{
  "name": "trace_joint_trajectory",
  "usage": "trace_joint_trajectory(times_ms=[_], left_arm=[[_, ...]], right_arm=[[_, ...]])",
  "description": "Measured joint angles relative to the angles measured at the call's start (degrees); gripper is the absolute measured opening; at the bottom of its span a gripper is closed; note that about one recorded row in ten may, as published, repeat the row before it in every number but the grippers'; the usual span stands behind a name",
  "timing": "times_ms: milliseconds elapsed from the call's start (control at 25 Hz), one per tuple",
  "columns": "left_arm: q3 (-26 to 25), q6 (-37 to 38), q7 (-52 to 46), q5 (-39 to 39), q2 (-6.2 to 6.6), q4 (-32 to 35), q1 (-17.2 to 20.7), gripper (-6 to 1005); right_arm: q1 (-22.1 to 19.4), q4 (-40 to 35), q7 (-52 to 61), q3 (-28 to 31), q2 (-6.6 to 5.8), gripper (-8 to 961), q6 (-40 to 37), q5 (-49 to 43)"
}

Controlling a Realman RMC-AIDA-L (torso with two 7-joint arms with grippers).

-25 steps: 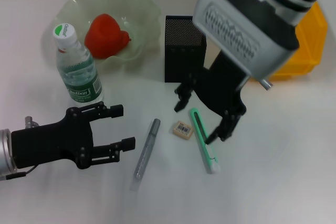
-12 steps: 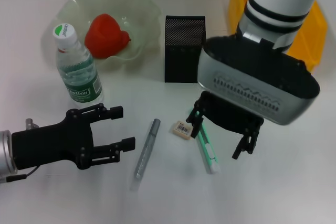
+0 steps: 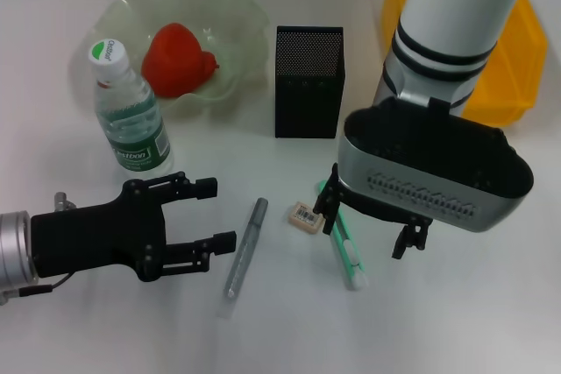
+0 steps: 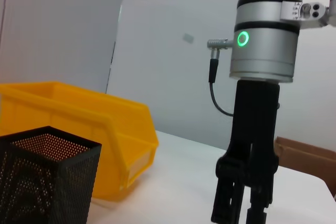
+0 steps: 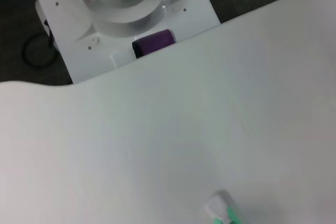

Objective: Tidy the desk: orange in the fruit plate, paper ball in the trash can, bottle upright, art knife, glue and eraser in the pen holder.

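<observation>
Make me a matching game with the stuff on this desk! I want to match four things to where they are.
Things:
1. orange
2. bottle
3. art knife
4. glue

Places:
A. lying under the right gripper
B. lying on the desk next to the left gripper
C. inside the fruit plate
D. standing upright in front of the fruit plate

Pairs: 1-C, 2-D, 3-A, 4-B
</observation>
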Motion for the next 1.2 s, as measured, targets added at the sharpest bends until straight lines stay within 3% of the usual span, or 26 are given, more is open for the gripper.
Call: trace_joint_trajectory(times_ms=[1200], left_arm=[[0.0, -0.7, 0.3, 0.6, -0.19, -0.3, -0.5, 785]], right_arm=[[2.0, 8.8, -7.6, -9.3, 0.17, 703, 9.3, 4.6]])
